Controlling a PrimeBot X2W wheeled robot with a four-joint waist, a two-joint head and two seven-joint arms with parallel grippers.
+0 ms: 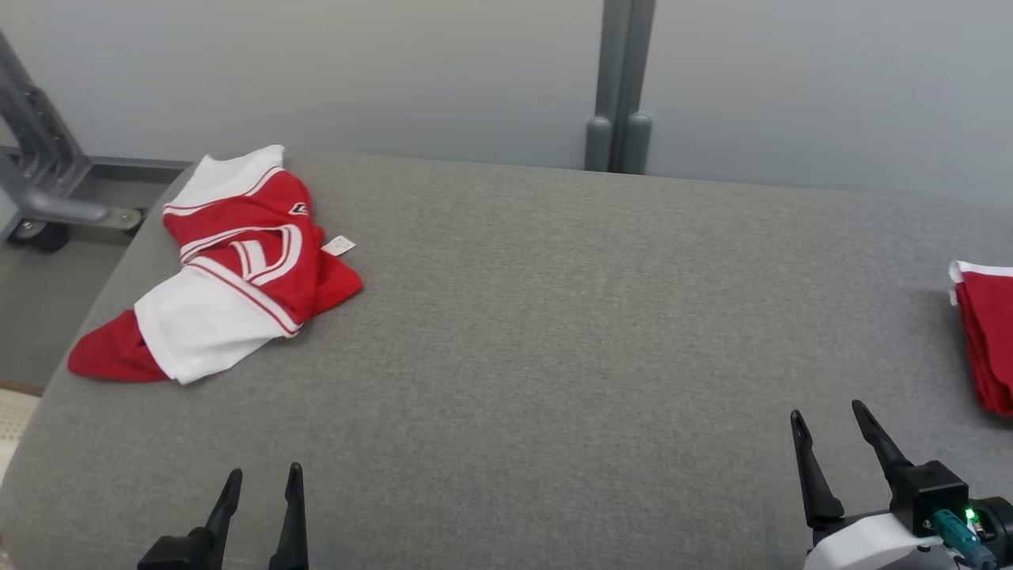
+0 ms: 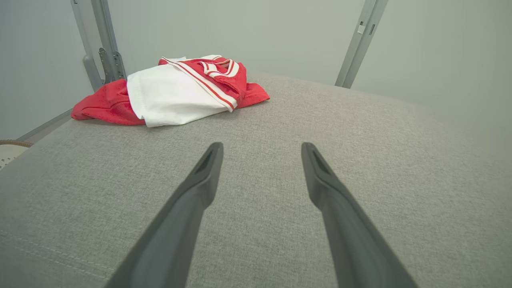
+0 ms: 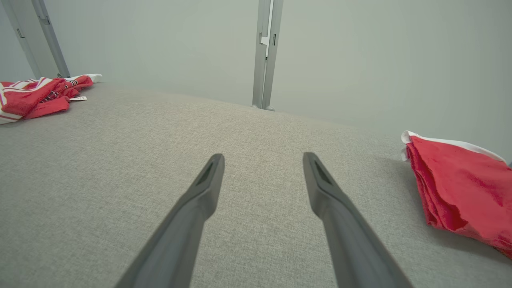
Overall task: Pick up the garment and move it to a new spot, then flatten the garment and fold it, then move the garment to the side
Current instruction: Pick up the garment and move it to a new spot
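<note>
**A:** Where do things stand?

**B:** The garment (image 1: 229, 261), a red-and-white jersey, lies crumpled on the grey pad (image 1: 554, 356), far left of the grey post (image 1: 620, 87) and close to the pad's left edge. The left gripper (image 1: 265, 470) sits on the near side, left of the post. The right gripper (image 1: 827, 410) is also on the near side, right of the post. Both have their jaws spread wide and hold nothing.

**A:** What could go wrong with the pick?

**B:** The cloth is bunched, white panel over red. A shallow pinch may catch only the top layer, so one flap would lift while the rest drags. A deep pinch could snag the pad's weave. The red corner farthest left of the post lies near the drop-off, so a sideways tug might slide it over.

**A:** And later?

**B:** If two layers are gripped together, it probably won't open flat. There is also a second red cloth (image 1: 985, 340) far right of the post. It looks folded, though the frame cuts it off, so I can't be sure. Spreading the jersey too far that way could overlap it.
</note>
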